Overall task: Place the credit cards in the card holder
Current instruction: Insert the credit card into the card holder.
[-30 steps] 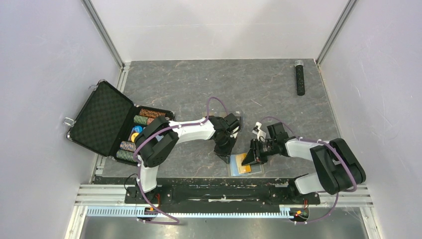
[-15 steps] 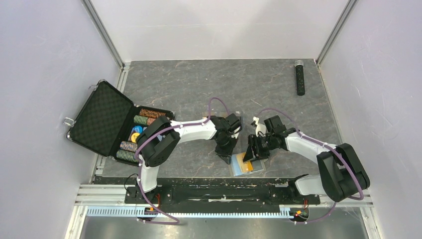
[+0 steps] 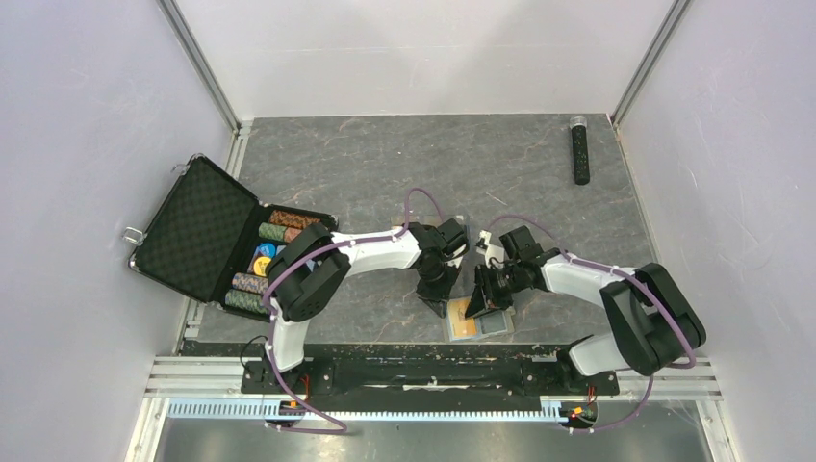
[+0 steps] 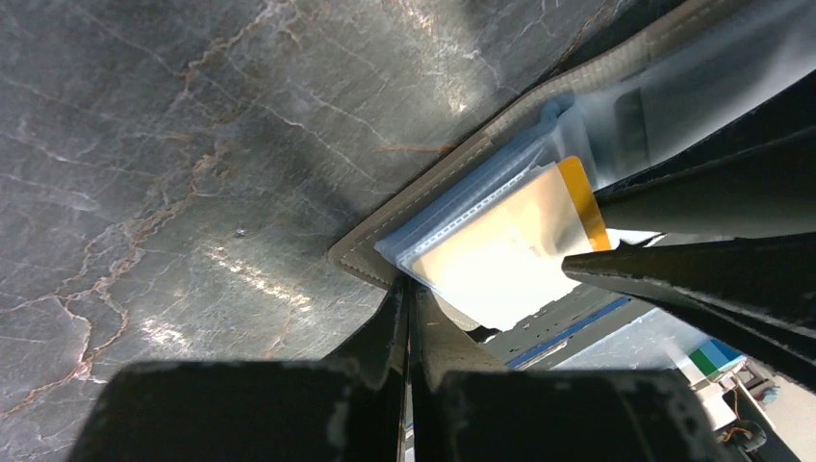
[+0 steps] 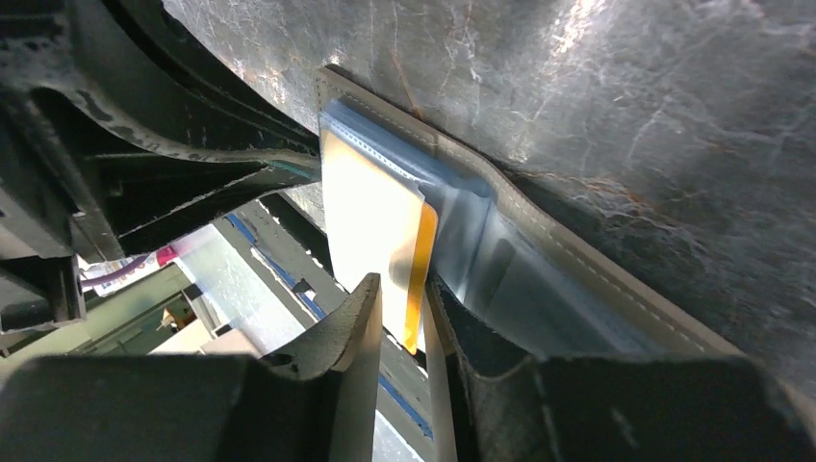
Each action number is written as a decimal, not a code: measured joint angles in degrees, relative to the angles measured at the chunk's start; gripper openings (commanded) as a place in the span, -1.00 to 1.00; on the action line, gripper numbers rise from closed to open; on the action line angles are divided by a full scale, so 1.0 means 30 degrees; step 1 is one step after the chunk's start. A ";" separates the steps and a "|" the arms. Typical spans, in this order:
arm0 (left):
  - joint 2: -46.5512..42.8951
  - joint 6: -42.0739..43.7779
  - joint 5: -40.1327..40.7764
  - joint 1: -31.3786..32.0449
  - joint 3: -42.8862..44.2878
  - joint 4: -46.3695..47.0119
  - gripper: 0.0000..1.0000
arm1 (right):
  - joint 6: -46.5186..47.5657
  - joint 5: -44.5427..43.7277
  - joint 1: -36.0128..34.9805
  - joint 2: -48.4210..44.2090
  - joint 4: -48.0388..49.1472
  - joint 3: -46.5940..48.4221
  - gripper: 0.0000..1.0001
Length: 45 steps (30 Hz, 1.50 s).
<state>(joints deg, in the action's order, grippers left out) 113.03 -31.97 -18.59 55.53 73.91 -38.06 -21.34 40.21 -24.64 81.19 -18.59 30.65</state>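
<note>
Card holder (image 3: 489, 324) is lying open at the near edge of the table (image 3: 385, 173). Left gripper (image 4: 405, 289) is pressing its fingers together at the holder's corner, seemingly steadying it. Right gripper (image 5: 400, 291) has its fingers parted around one orange credit card (image 5: 420, 255), which is sliding partway into the clear sleeve (image 5: 481, 241). Insertion unfinished, other cards unseen.

A dark grey, marble-veined table top (image 3: 385, 164) fills the booth, closed in by plain pale lilac walls (image 3: 87, 144) with aluminium corner posts (image 3: 201, 67); an aluminium rail (image 3: 385, 409) lines the near edge, and light, seemingly from overhead, glints off the veined surface
</note>
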 measured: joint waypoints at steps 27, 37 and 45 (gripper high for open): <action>-0.0226 0.0998 0.2033 -0.3468 0.0947 -0.1494 -0.32 | -0.5151 0.1246 -0.1013 0.3395 0.6492 0.1617 -0.09; -0.3373 0.0765 0.1712 -0.4102 -0.2157 0.0342 -0.14 | -0.2594 0.0284 -0.1093 0.2645 0.3381 0.3147 0.18; -0.3016 -0.0036 0.0801 -0.4918 -0.2834 0.1916 -0.19 | -0.1013 -0.0474 -0.1093 0.1982 0.1137 0.3475 0.24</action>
<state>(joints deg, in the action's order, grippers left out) 103.98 -32.08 -16.19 40.77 65.41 -32.32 -24.38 38.79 -27.92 87.13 -15.18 41.08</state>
